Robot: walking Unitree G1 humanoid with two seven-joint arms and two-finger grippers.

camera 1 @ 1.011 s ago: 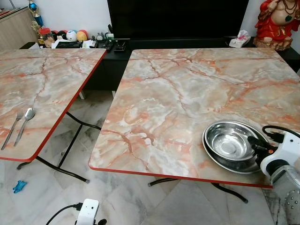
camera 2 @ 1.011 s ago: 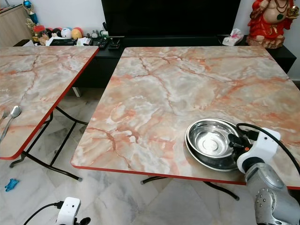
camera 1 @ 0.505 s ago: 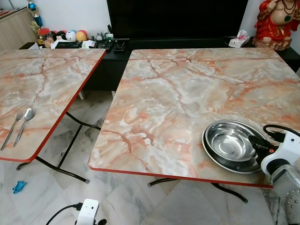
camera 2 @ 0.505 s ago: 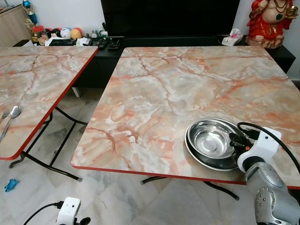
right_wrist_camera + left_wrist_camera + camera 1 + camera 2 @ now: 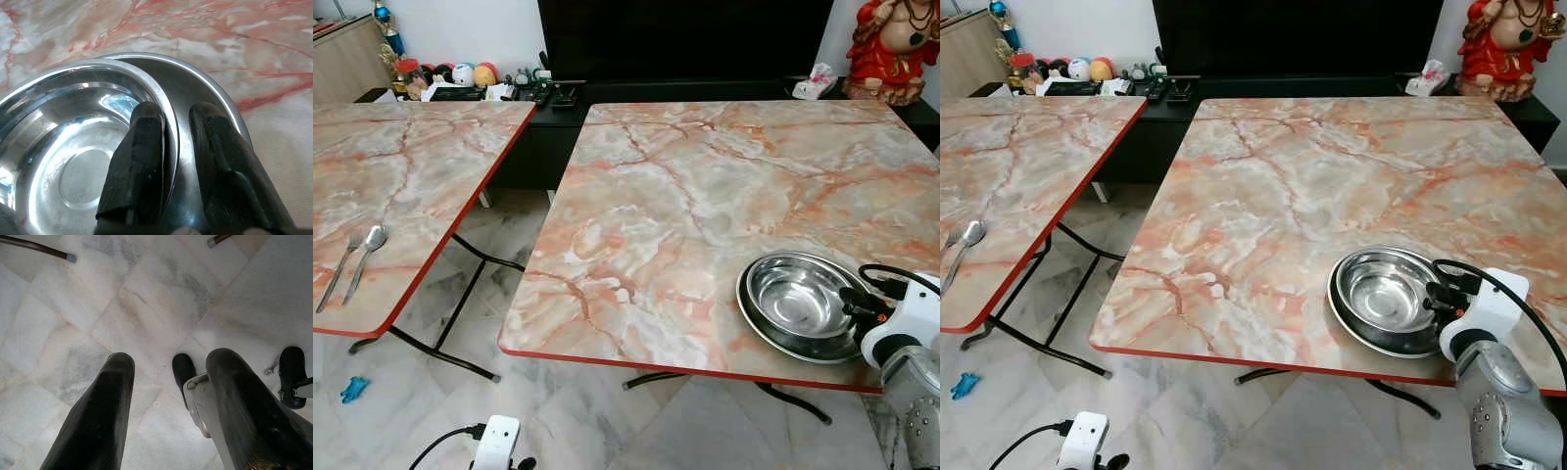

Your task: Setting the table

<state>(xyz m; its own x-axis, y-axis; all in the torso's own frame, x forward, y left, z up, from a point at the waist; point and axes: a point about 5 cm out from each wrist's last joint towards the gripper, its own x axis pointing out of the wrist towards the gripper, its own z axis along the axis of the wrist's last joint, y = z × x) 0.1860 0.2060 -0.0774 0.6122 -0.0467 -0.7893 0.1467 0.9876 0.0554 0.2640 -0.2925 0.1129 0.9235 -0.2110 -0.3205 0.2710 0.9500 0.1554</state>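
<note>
Over the last second the right gripper (image 5: 168, 161) has drawn back slightly toward 4 o'clock, fingers open around the bowl (image 5: 795, 297) rim. The bowl sits in a plate (image 5: 1347, 311) near the table (image 5: 705, 186) front edge. The fork (image 5: 337, 270) and spoon (image 5: 367, 257) wait on the left table (image 5: 401, 166); there is wide bare room toward 12 o'clock. The left gripper (image 5: 168, 396) hangs spread over the floor (image 5: 146, 293).

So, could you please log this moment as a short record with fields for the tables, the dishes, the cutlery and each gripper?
near table: marble-patterned top, red edge
dishes: steel bowl sitting in a wider steel plate, near the middle of the table's front edge
side table: to the robot's left, same pattern
cutlery: fork and spoon lying side by side on the side table
right gripper: fingers astride the bowl's rim, one inside, one outside
left gripper: hangs open over the tiled floor
</note>
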